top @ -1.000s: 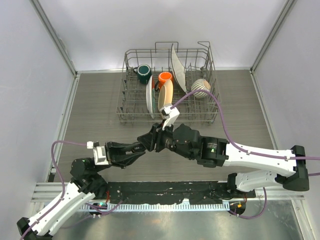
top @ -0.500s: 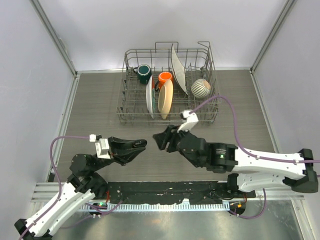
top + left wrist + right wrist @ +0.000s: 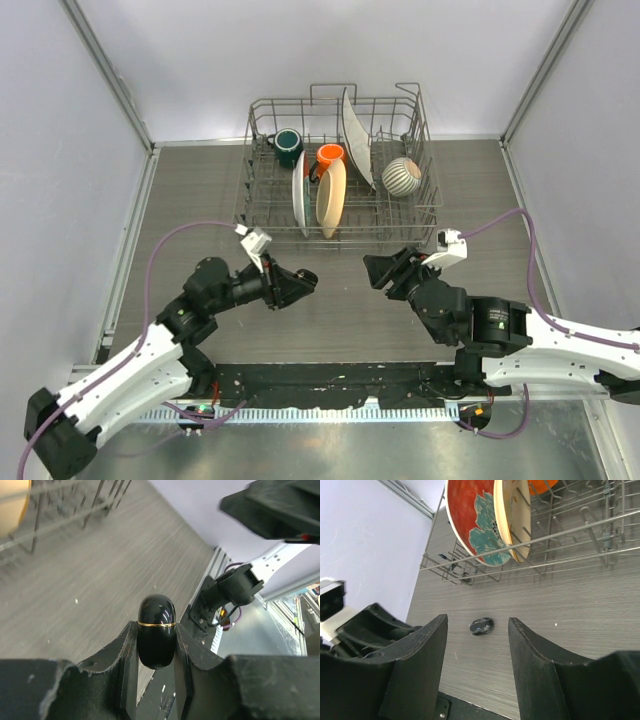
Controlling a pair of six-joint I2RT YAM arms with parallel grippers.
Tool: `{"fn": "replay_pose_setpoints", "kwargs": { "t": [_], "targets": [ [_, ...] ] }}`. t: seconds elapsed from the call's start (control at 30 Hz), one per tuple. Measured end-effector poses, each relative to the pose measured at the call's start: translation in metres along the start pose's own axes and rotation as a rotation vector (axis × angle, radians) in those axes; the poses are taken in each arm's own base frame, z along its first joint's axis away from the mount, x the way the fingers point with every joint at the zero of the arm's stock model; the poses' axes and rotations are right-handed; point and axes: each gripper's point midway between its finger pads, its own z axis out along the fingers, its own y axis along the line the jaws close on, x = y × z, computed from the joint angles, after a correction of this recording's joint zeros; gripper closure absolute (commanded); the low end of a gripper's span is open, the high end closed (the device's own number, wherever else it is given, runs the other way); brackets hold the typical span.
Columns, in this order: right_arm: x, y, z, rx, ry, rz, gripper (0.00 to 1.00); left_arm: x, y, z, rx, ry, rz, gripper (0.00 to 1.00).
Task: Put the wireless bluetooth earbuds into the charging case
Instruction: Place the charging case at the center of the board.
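My left gripper (image 3: 305, 283) is shut on a glossy black oval charging case with a thin gold band (image 3: 156, 625). It holds the closed case above the table; in the left wrist view (image 3: 156, 630) the case sits upright between the fingers. My right gripper (image 3: 375, 268) is open and empty, facing the left one across a gap. In the right wrist view its fingers (image 3: 476, 622) frame a tiny dark object against the grey table. I cannot tell where this object is in the top view.
A wire dish rack (image 3: 260, 235) stands at the back centre with plates (image 3: 331, 195), a green mug (image 3: 289, 146), an orange mug (image 3: 331, 155) and a striped bowl (image 3: 402, 176). Its front rail and a floral plate (image 3: 475, 525) show close above the right gripper.
The two grippers met at the table's centre a second ago and have since drawn apart. The right arm pulled back to the right. The left arm swung down and forward with the case.
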Motion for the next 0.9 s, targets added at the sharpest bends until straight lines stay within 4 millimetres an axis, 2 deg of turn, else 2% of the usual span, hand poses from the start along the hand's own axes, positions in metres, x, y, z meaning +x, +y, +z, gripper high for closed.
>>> {"fn": "replay_pose_setpoints", "kwargs": {
  "t": [0.17,0.37,0.47,0.63,0.7,0.9],
  "targets": [
    [0.005,-0.007,0.001,0.024,0.012,-0.018,0.43,0.031,0.024,0.016,-0.081,0.123,-0.143,0.96],
    [0.008,-0.01,0.0,0.034,0.023,-0.009,0.43,0.04,0.039,0.025,-0.15,0.124,-0.24,0.94],
    [0.011,-0.012,0.0,0.038,0.031,-0.003,0.43,0.053,0.049,0.033,-0.198,0.146,-0.286,0.92],
    [0.015,-0.015,0.001,0.045,0.04,-0.003,0.43,0.089,0.069,0.05,-0.291,0.222,-0.37,0.91],
    [0.016,-0.015,0.001,0.045,0.042,-0.004,0.43,0.105,0.078,0.052,-0.332,0.243,-0.402,0.86],
    [0.021,-0.022,0.001,0.052,0.048,-0.009,0.43,0.14,0.099,0.057,-0.448,0.274,-0.464,0.79]
  ]
}}
